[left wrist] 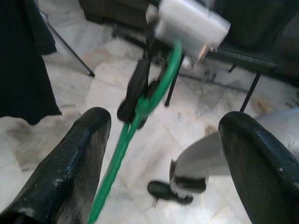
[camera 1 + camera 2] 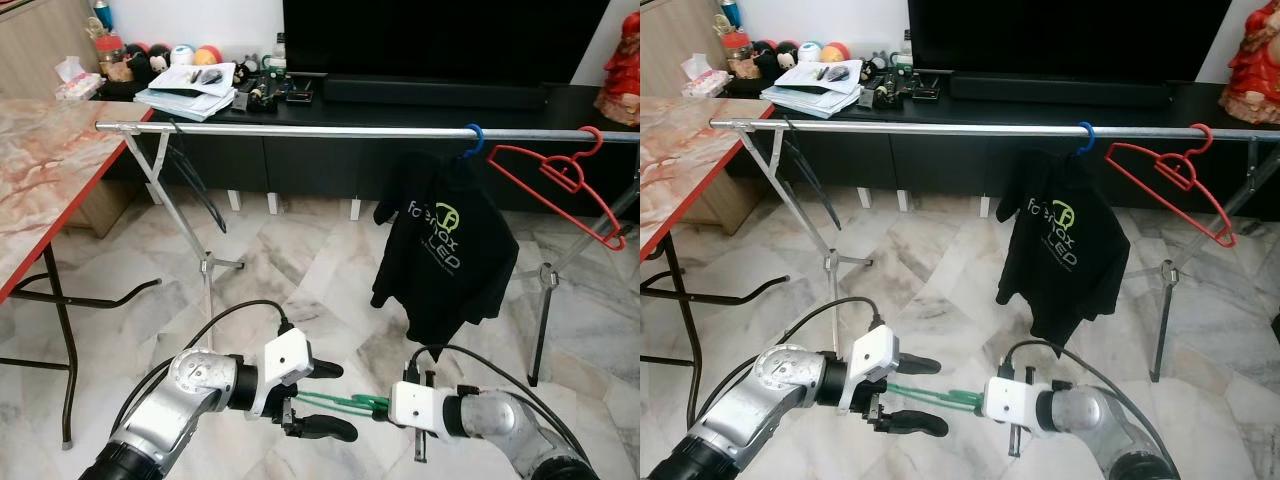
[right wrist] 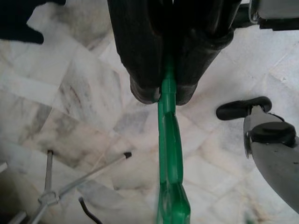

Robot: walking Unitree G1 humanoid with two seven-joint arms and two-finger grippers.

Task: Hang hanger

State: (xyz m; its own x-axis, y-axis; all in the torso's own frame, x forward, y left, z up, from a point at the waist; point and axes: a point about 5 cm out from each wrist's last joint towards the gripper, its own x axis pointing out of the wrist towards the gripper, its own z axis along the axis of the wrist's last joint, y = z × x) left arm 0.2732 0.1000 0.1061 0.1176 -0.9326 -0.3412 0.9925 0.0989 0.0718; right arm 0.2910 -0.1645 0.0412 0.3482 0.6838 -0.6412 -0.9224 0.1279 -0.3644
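**Green hanger held low between both arms**

Green plastic hanger (image 2: 335,403) sits low, well below the silver metal rail (image 2: 330,131). The right tool (image 3: 162,91) clenches it; the left tool (image 2: 318,400) stands released around it. A loose handover could drop it onto the marble floor (image 2: 290,270).

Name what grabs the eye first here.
The thin green plastic hanger held low over the marble floor, pinched shut in the right claw, with the open left claw around its other end. Behind, a long silver metal rail carries a black printed T-shirt and an empty red hanger.
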